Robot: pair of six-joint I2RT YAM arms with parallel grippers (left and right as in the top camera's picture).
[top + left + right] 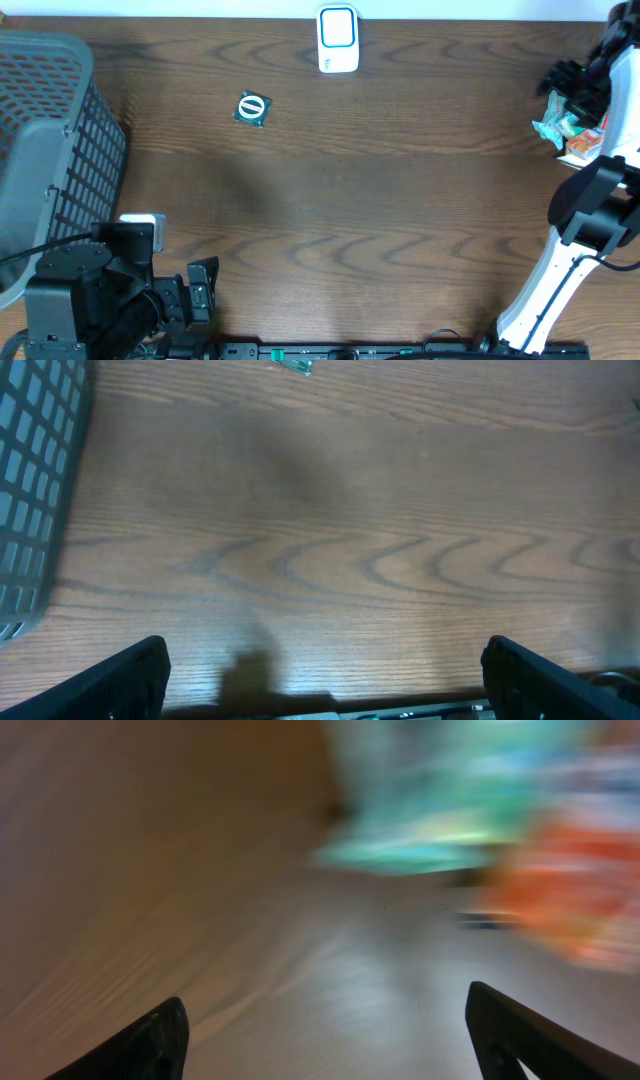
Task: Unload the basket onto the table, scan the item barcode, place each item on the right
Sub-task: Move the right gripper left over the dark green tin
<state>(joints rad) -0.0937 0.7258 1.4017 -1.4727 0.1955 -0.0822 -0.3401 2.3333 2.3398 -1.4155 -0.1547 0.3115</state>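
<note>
Both jaws gape empty; packets (568, 131) crowd the table (400, 210) edge at right, basket (48, 150) at left.

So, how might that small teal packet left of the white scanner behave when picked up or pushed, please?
The small teal packet lies flat on the table, so it would probably slide when pushed rather than roll. It looks thin, so it is likely light and awkward to grip. If it is a soft wrapper, it may flop.
</note>
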